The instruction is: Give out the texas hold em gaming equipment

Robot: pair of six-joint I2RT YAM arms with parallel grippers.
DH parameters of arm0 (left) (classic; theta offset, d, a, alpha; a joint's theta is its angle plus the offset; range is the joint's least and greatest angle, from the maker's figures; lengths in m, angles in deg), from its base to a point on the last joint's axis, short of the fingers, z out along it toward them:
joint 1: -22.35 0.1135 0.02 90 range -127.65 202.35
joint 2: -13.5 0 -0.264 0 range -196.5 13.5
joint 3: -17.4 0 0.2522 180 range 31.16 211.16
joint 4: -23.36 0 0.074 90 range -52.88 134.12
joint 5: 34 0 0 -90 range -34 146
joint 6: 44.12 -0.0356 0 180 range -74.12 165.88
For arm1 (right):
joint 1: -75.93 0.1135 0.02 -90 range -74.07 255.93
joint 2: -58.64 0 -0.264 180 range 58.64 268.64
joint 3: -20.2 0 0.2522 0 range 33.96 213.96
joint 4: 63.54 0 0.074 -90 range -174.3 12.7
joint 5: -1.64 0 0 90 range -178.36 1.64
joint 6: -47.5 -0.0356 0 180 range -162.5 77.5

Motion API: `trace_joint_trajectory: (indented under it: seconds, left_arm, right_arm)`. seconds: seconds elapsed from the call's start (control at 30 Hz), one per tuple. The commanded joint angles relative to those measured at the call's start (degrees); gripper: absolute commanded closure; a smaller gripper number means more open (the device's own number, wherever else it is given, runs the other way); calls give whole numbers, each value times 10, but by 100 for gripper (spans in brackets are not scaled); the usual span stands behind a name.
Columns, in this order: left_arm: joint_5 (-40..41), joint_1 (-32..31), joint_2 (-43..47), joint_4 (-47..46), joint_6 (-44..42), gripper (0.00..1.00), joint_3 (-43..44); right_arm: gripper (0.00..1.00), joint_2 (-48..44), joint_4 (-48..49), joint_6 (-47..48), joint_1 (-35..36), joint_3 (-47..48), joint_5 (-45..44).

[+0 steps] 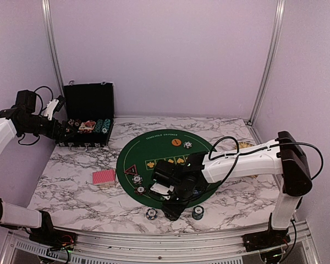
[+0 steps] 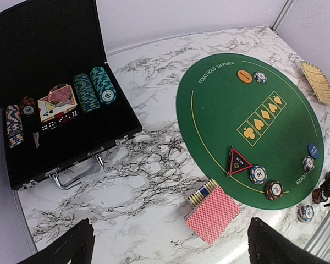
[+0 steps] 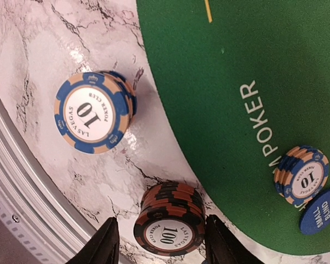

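**Black-and-orange 100s parked between the right fingers**

So the right gripper (image 3: 160, 223) is down low over the marble table (image 3: 38, 49), jaws about half spread, with the stack of 100 chips (image 3: 169, 226) standing between them. One finger looks right up against the stack and the other has a sliver of marble showing, so it's not a real pinch.

Out past the fingertips a blue 10 stack (image 3: 93, 113) stands on the marble. Off to the other side, a second blue stack (image 3: 301, 176) and the blue small blind disc (image 3: 319, 212) sit on the green mat (image 3: 220, 82).

Meanwhile the left gripper (image 2: 173, 247) hangs high, jaws wide, nothing in them. The red-backed cards (image 2: 213, 213) lie just beyond its fingers, the red-rimmed triangle (image 2: 240, 161) is a bit farther on, and the open black case (image 2: 44, 49) is well ahead.
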Motion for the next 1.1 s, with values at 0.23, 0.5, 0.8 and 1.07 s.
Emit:
trace_joint_trajectory:
  seconds: [0.23, 0.5, 0.8, 1.07]
  left_arm:
    - [-6, 1, 11, 14, -6, 1, 14]
    - [-7, 1, 12, 15, -7, 1, 13]
    - [-7, 1, 11, 14, -7, 1, 13]
    - [-5, 1, 12, 14, -7, 1, 13]
  right_arm:
    - [51, 7, 15, 2, 7, -8, 3]
    - [54, 11, 11, 5, 7, -9, -7]
    - [50, 13, -1, 8, 7, 8, -22]
    - [52, 12, 1, 8, 10, 12, -21]
